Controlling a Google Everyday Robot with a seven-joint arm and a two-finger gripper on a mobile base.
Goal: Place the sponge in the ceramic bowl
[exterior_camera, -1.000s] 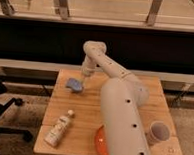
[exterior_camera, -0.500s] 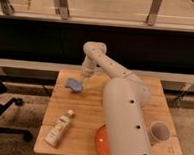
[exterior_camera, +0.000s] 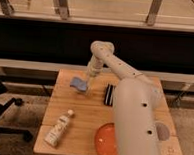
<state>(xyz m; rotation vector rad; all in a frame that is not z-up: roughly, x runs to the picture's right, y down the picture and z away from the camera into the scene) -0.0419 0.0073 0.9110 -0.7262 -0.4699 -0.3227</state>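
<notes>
- Pale wood table (exterior_camera: 90, 114): flat, bare-grain board that carries everything.
- Whitish plastic bottle (exterior_camera: 59, 128): lies on its side near the front left corner, cap pointing away. Round body, so it would likely roll if nudged.
- Light-blue sponge (exterior_camera: 78, 83): small soft pad, roughly rectangular, at the far left of the table and held a bit tilted. It is not in the bowl but well apart from it. Can't tell whether it rests on the wood or is raised.
- Gripper (exterior_camera: 87, 84): pale tip hanging down from the wrist, right at the sponge's right edge, and has hold of it.
- Orange-red ceramic bowl (exterior_camera: 105, 141): wide, shallow and glossy, at the front edge. Its right part is hidden behind the arm; the visible part holds nothing.
- Black rectangular block (exterior_camera: 109, 94): matte, hard-edged, just right of the gripper.
- White arm (exterior_camera: 132, 119): smooth rounded shell that runs up to a bent elbow, then drops to the sponge.
- Small whitish cup (exterior_camera: 162, 130): near the front right, partly hidden by the arm.
</notes>
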